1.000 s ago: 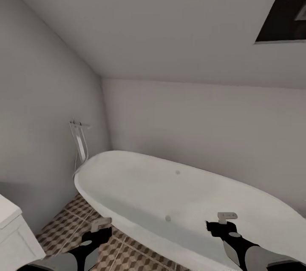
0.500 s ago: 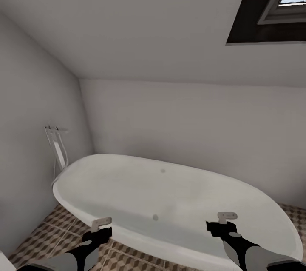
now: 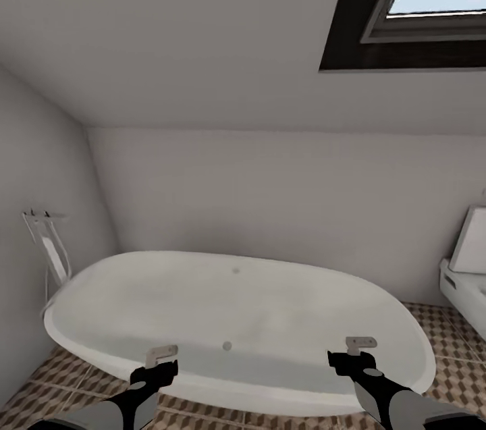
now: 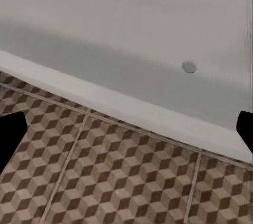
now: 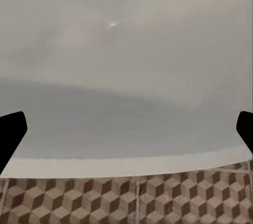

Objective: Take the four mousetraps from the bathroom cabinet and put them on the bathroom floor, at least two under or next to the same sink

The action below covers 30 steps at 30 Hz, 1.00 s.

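- Head view, at the far left: a chrome tap fitting [image 3: 46, 248] stands against the grey wall beside the end of the oval white bathtub [image 3: 270, 302].
- Low on the left, the left gripper [image 3: 160, 357] hangs in front of the tub's near rim, above the bathroom floor [image 3: 40, 383]. A pale flat piece shows at its tip, and from here I cannot tell how wide the jaws stand.
- Left wrist view: two dark fingertips [image 4: 10, 137] sit at opposite edges of the picture, wide apart with nothing between them. The bathroom floor [image 4: 121, 176] lies below them, touching the tub's white rim [image 4: 132, 105].
- The floor tiles are large squares printed with a brown, beige and white cube pattern, split by pale grout lines.
- Low on the right in the head view, the right gripper [image 3: 356, 353] hovers over the tub's near rim.
- Right wrist view: its dark fingertips [image 5: 11, 132] are likewise spread wide and hold nothing, with the tub's basin [image 5: 126, 66] ahead and a strip of patterned floor [image 5: 126, 200] beyond the rim.
- Upper right: a dark-framed skylight [image 3: 412, 5] is set in the sloped ceiling.
- Far right: part of a white toilet [image 3: 466, 275] stands on the tiles.
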Available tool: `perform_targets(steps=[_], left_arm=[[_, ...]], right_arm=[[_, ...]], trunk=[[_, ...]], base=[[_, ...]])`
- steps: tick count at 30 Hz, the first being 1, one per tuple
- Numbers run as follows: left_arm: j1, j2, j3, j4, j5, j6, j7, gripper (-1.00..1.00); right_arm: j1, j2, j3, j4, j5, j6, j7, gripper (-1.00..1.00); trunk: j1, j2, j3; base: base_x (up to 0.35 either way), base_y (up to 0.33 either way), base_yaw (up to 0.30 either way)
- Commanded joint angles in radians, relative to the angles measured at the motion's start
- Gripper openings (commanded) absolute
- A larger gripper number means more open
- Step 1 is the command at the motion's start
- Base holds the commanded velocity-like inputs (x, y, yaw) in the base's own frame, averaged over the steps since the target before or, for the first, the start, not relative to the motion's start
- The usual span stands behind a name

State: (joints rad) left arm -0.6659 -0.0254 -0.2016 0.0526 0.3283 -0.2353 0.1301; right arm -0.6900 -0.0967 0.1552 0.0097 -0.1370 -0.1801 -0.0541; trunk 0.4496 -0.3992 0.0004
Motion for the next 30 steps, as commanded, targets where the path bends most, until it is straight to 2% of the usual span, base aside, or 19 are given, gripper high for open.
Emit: perform_targets(steps=[1,30], left_arm=[[-0.001,-0.001,-0.009,0.004,0.006,-0.007,0.002,1.00],[-0.001,-0.001,-0.009,0.004,0.006,-0.007,0.000,1.00]], right_arm=[[0.000,0.000,0.009,0.001,-0.010,-0.003,-0.001,1.00],[0.000,0.000,0.008,0.001,-0.010,-0.003,-0.001,1.00]], trunk=[[0.000,-0.001,0.000],[0.000,-0.001,0.000]], base=[[0.000,0.000,-0.276],[0.000,0.000,-0.276]])
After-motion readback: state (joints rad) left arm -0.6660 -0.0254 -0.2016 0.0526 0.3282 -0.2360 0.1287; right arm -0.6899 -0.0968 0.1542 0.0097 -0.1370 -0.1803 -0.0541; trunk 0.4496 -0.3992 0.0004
